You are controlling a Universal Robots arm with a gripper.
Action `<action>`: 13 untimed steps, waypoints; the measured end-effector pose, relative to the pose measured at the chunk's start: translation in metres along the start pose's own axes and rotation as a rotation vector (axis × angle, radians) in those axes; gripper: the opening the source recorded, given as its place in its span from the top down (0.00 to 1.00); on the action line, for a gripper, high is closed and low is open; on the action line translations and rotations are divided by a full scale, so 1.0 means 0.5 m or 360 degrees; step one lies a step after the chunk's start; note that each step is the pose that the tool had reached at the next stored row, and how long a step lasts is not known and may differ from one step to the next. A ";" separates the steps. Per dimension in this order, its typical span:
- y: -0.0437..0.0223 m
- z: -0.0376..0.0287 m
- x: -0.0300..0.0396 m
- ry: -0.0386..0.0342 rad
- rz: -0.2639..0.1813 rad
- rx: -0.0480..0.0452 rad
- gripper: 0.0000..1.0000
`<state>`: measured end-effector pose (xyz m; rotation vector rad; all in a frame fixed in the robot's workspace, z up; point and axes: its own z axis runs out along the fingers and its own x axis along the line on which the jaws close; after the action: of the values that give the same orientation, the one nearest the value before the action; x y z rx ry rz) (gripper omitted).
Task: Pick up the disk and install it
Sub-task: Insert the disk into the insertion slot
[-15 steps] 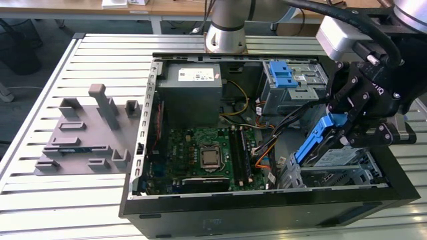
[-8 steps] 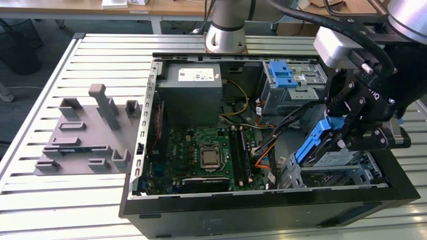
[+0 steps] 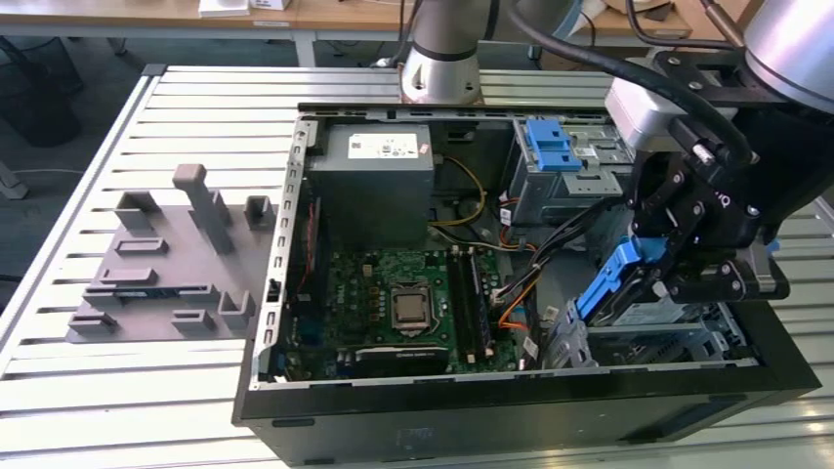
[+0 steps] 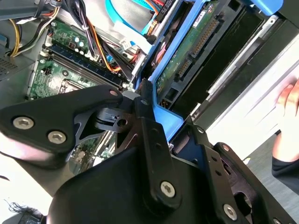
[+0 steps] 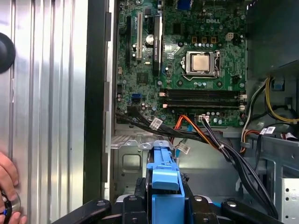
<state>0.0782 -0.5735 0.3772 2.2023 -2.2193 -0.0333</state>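
The disk [image 3: 607, 284], a flat drive in a blue plastic frame, hangs tilted on edge over the metal drive cage [image 3: 678, 342] in the open computer case, on the exterior view's right. My gripper [image 3: 667, 277] is shut on it, a black finger on each side. In the second wrist view the disk's [image 4: 196, 44] green circuit-board side shows, and my gripper [image 4: 156, 109] clamps its blue frame. In the first wrist view the disk's [image 5: 164, 179] blue edge stands between my gripper's fingers [image 5: 135, 191], above the cage floor.
The case holds a motherboard [image 3: 404, 298], a grey power-supply box [image 3: 378, 166], a blue latch piece [image 3: 553, 147] and cable bundles [image 5: 219, 144] next to the cage. A grey fixture [image 3: 170, 259] lies on the slatted table. A person's hand [image 5: 7, 179] rests outside the case wall.
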 end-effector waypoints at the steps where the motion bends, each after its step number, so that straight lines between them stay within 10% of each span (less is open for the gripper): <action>1: 0.000 0.002 0.000 0.0000 0.0000 0.0000 0.63; 13: -0.001 0.023 0.001 -0.0001 0.0000 0.0000 0.63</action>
<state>0.0782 -0.5738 0.3657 2.2027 -2.2197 -0.0341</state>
